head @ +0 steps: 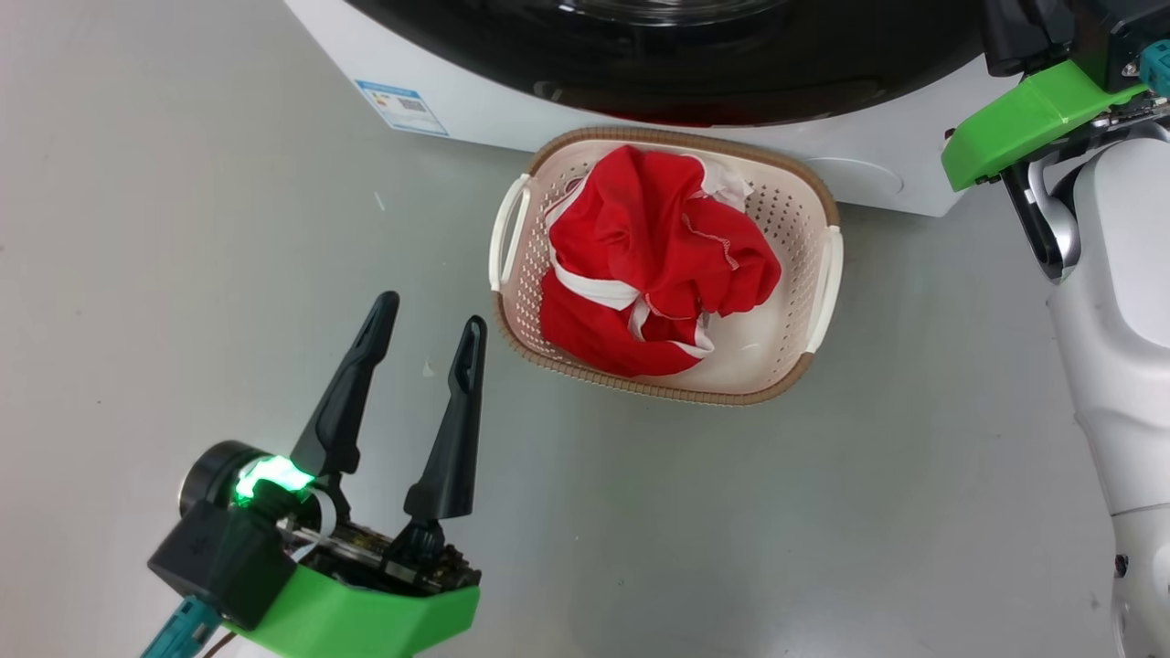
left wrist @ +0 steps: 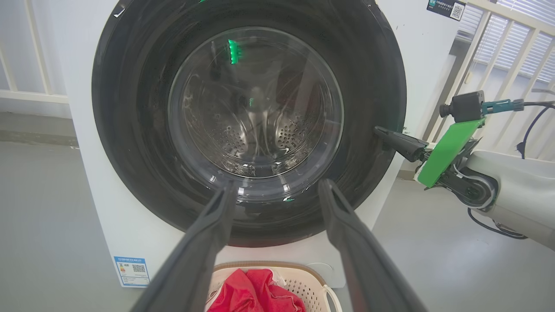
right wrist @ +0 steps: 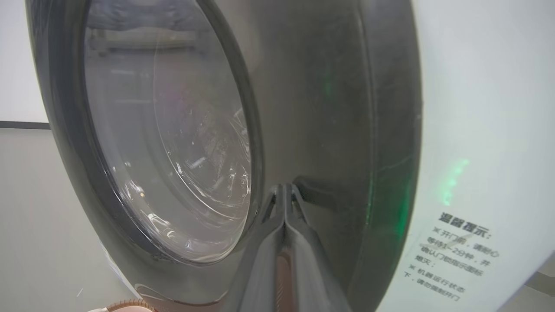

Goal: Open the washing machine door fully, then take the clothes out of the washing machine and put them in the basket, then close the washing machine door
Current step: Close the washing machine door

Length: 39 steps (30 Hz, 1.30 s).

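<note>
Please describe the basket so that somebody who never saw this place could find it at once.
Find the big white washing machine with its round black door. On the grey floor right in front of it, below the door, stands a small cream basket with perforated sides. Its brown woven-look rim, white side handles and the red clothes heaped inside set it apart.

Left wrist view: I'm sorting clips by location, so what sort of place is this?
Likely a laundry area, perhaps a test room: a big white front-loading washing machine with a glossy black round door, a cream perforated plastic basket of red clothes, and bare grey floor.
</note>
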Tool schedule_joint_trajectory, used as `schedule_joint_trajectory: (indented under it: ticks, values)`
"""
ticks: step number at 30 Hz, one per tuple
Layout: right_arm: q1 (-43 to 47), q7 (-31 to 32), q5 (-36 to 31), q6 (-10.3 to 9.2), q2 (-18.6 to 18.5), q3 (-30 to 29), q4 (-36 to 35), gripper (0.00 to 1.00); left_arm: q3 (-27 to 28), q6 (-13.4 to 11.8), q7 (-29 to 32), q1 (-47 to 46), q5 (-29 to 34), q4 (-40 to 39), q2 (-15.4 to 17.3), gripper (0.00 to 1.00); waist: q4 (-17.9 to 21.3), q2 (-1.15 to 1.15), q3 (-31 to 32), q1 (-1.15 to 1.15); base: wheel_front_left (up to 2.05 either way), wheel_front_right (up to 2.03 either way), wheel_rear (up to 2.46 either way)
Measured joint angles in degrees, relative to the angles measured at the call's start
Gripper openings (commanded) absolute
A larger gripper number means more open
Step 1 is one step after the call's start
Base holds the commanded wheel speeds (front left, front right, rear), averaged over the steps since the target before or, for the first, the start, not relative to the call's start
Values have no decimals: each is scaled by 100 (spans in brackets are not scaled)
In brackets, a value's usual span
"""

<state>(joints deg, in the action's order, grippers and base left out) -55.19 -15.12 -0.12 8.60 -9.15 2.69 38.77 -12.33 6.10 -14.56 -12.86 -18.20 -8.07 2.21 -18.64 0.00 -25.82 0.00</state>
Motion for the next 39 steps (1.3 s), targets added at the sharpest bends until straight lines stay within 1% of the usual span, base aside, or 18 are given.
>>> schedule_joint_trajectory:
  ticks: [6,8,9,10,11,12,13,14,19,28,34,35,39]
  values:
    - [15,0,40,-5,36,52,-102,0,-11,0,0,1,-54,12,1,100,114,0,42,0,0,0,0]
    - [52,0,143,-41,64,87,-207,0,-5,0,0,1,-54,13,1,100,171,0,49,0,0,0,0]
    - [83,0,208,-60,75,119,-258,8,-2,0,0,1,-54,13,1,100,203,0,51,0,0,0,0]
    - [114,1,267,-66,85,160,-287,22,1,0,0,1,-54,14,1,100,236,0,55,0,0,0,0]
    - [154,1,325,-82,107,201,-307,39,1,2,0,1,-53,23,1,100,269,0,60,0,0,0,0]
    - [225,1,382,-89,140,254,-346,65,2,4,0,1,-52,43,1,100,305,0,69,0,0,0,0]
    - [308,1,423,-89,175,335,-388,93,2,5,0,1,-52,69,1,100,340,0,79,0,0,0,0]
    - [399,1,450,-89,211,405,-433,100,0,5,0,2,-49,99,1,100,377,0,92,0,0,0,0]
    - [934,1,648,-89,390,773,-814,100,19,7,0,3,-47,221,1,100,565,0,196,0,0,0,0]
    - [2017,2,848,-89,472,1338,-1615,100,258,-44,0,41,-115,517,2,100,924,0,499,0,0,0,0]
    - [2790,2,895,-89,523,1272,-2042,100,437,-103,0,253,-116,742,4,100,1200,0,839,0,0,0,0]
    - [2790,2,895,-89,523,1272,-2042,100,437,-103,0,253,-116,742,4,100,1200,0,839,0,0,0,0]
    - [3212,7,806,-89,524,911,-2323,100,517,-109,0,377,-112,800,4,100,1376,0,1095,0,0,0,0]
